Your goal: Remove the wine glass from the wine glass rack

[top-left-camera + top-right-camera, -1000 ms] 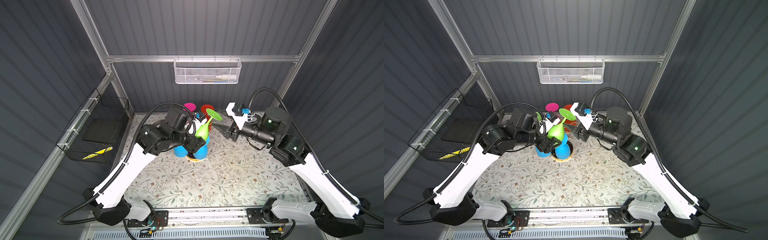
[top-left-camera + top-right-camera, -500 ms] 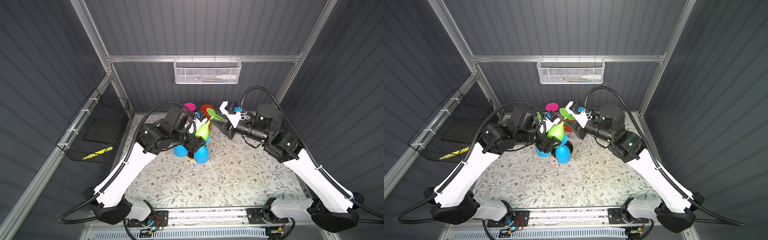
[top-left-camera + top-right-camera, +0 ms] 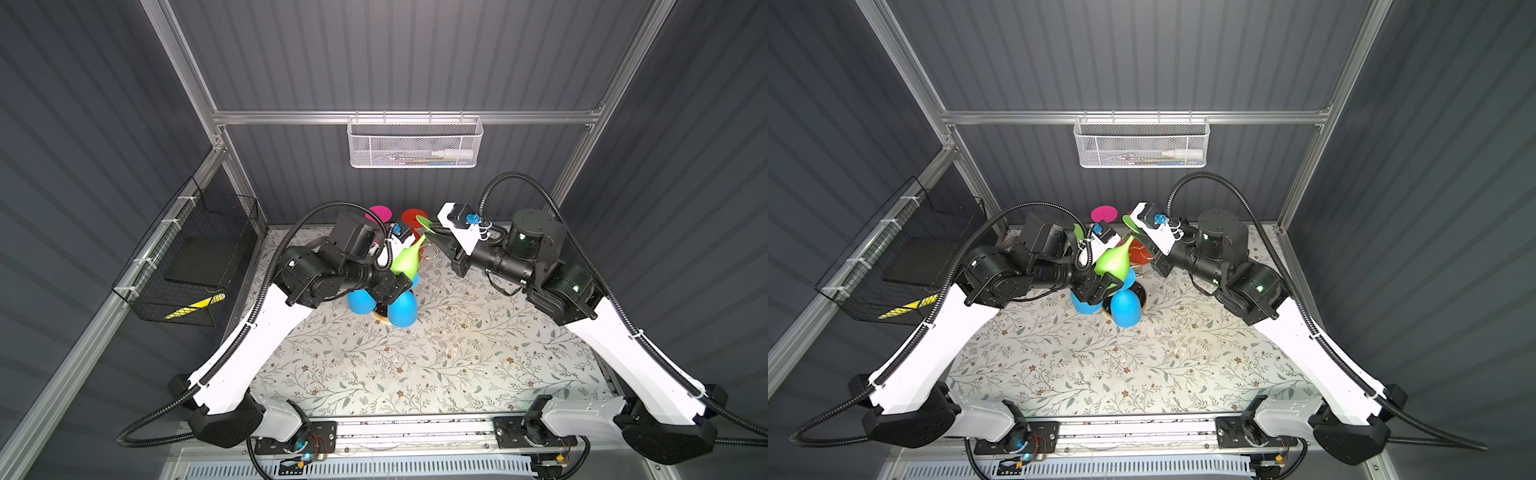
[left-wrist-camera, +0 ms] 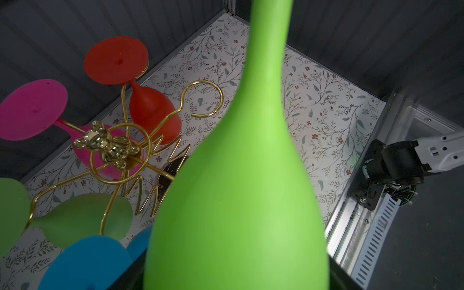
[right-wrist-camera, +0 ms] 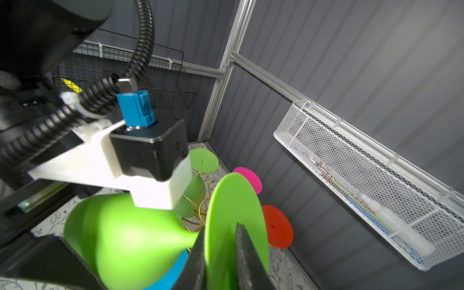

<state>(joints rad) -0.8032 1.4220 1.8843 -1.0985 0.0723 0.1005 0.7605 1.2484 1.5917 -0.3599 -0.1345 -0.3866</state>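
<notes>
The wine glass (image 3: 405, 261) (image 3: 1112, 262) is lime green and hangs tilted above the table, off the rack. My left gripper (image 3: 399, 280) (image 3: 1106, 279) is shut round its bowl (image 4: 238, 200), which fills the left wrist view. My right gripper (image 3: 434, 235) (image 3: 1142, 237) (image 5: 218, 231) is shut on the glass's round foot (image 5: 233, 200), one jaw on each face of the disc. The gold wine glass rack (image 4: 108, 145) stands just behind, with one empty ring (image 4: 203, 99). Its dark base (image 3: 1142, 297) shows under the glasses.
A red glass (image 4: 150, 110), a pink one (image 4: 32, 108), a dark green one (image 4: 82, 216) and two blue ones (image 3: 401, 309) (image 3: 360, 301) hang on the rack. A white mesh basket (image 3: 413, 145) is on the back wall and a black wire basket (image 3: 195, 257) on the left wall.
My right gripper has moved left to the green glass's foot and closed its jaws on the disc. The left gripper has kept hold of the bowl and barely moved.
</notes>
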